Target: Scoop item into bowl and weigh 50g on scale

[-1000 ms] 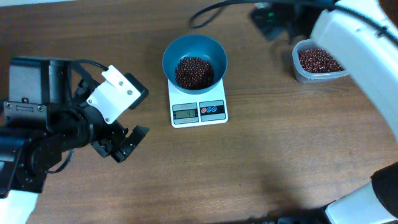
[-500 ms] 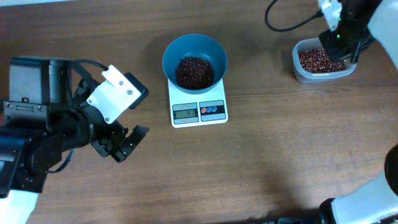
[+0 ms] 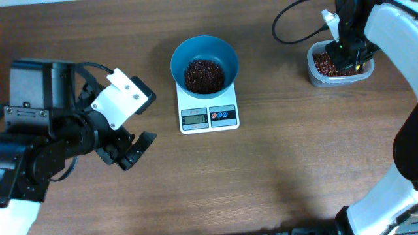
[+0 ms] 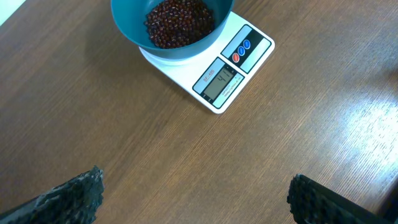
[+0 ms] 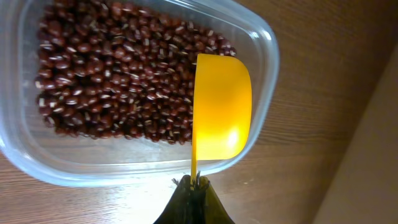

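At the upper right of the overhead view, the right hand gripped the thin handle of a yellow scoop. Its empty cup hung over the beans in the clear tub, ready, I judged, to dig another load. More beans lay in the teal bowl, centred on the scale to register their weight. The left hand hovered wide open over the bench, out of the way at lower left.
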Action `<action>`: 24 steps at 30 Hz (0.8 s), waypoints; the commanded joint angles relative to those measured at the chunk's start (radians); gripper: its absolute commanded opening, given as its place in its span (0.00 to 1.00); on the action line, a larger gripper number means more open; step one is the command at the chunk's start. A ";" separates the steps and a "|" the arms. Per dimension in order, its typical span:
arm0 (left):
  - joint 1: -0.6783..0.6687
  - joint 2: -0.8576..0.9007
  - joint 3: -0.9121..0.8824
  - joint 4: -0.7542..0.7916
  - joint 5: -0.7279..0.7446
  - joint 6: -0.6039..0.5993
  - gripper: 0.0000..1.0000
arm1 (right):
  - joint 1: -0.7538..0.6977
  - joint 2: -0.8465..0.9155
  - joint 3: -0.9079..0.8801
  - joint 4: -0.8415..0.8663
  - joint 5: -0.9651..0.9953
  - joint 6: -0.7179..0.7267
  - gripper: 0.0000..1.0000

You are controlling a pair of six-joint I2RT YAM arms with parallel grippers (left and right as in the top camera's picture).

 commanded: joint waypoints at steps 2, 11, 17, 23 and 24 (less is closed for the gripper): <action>0.005 0.000 0.019 -0.001 0.001 0.012 0.99 | -0.003 0.006 -0.007 0.006 0.032 0.006 0.04; 0.005 0.000 0.019 -0.001 0.001 0.012 0.99 | -0.004 0.007 -0.011 -0.024 0.033 0.005 0.05; 0.005 0.000 0.019 -0.001 0.001 0.012 0.99 | -0.050 0.007 -0.027 -0.024 -0.156 0.096 0.04; 0.005 0.000 0.019 -0.001 0.001 0.012 0.99 | -0.048 0.007 -0.027 -0.021 -0.320 0.185 0.04; 0.005 0.000 0.019 -0.001 0.001 0.012 0.99 | -0.048 0.007 -0.027 -0.021 -0.349 0.203 0.04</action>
